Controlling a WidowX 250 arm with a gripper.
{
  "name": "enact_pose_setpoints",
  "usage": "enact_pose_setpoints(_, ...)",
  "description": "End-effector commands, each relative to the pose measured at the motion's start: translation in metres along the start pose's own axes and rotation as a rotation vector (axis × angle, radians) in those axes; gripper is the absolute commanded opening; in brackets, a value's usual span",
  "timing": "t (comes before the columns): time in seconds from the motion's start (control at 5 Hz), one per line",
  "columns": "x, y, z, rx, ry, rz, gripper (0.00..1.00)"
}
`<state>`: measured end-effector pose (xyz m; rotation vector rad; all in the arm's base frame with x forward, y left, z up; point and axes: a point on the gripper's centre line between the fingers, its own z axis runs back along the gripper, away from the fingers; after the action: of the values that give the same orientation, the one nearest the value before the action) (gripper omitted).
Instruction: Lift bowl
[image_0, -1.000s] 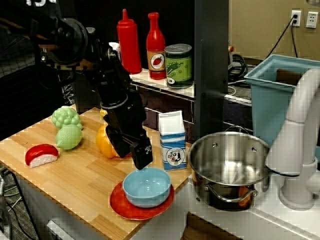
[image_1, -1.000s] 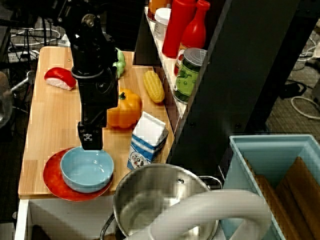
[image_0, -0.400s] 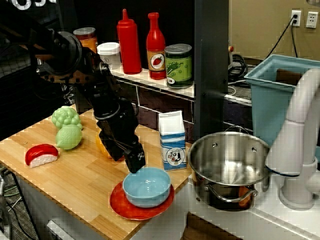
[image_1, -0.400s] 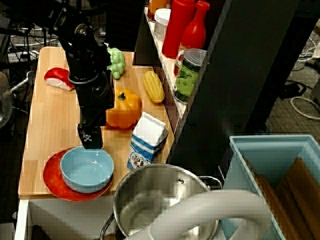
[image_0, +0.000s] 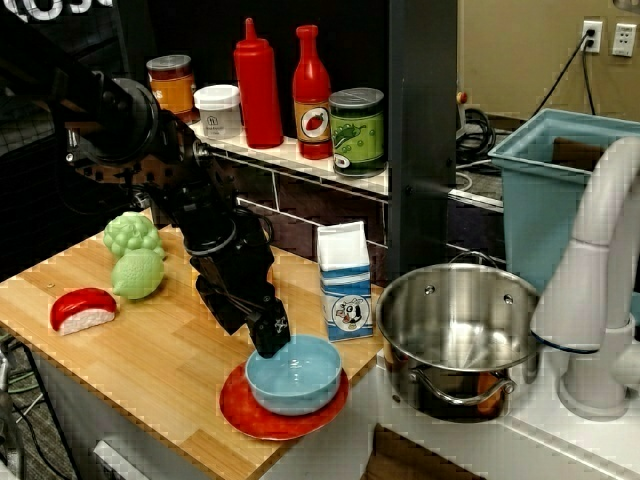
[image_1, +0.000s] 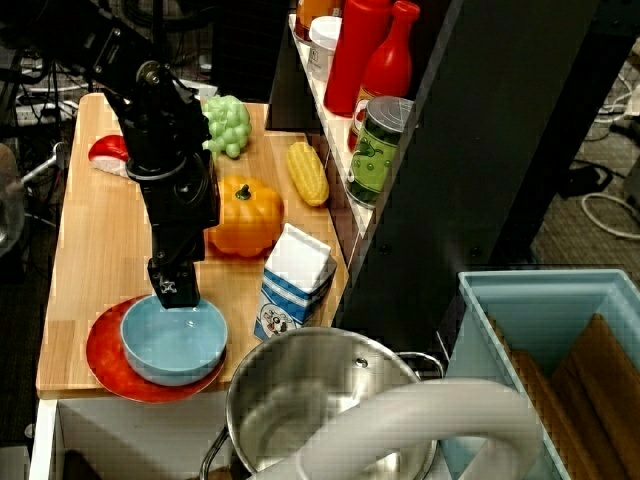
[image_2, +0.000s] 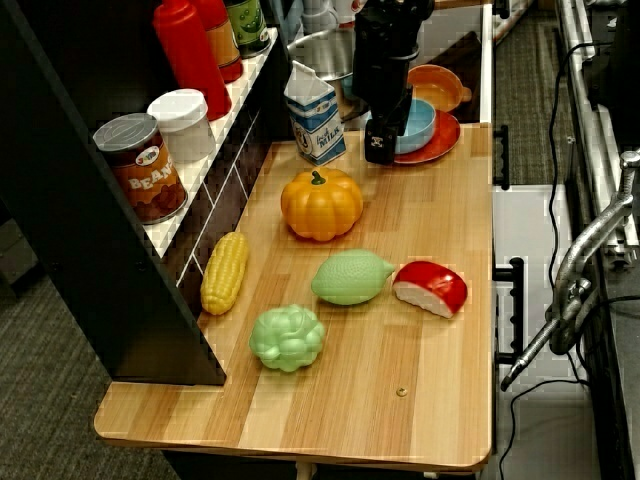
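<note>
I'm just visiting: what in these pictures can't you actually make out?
- Whether the end effector is open or shut: dark fingers merge at the bowl rim in all views.
- Whether it touches the bowl: contact spot too small.
- The pumpkin in the front view: hidden behind the arm.
- Most of the plate: covered by the bowl.
- The orange thing under the pot: mostly hidden.

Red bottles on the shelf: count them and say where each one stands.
2. The red squeeze bottle stands beside the white jar; the red sauce bottle stands between it and the green can. Others may be hidden behind the black post.
</note>
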<state>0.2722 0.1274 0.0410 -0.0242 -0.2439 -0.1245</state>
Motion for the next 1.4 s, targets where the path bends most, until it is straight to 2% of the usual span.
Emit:
enact_pose_setpoints(0.0,-0.004,0.006,0.002,0.032,-0.031,-0.026,1.00)
enact_pose_setpoints(0.2,-0.005,0.007,-0.003,0.038,-0.030,-0.025,1.00)
enact_pose_setpoints(0.4,-0.004,0.009,-0.004,0.038,-0.042,-0.018,0.00)
enact_pose_setpoints(0.6,-0.005,0.012,-0.005,0.042,-0.029,-0.012,0.00)
enact_pose_setpoints(1.2,-0.006,0.018,0.004,0.037,-0.043,-0.003,0.00)
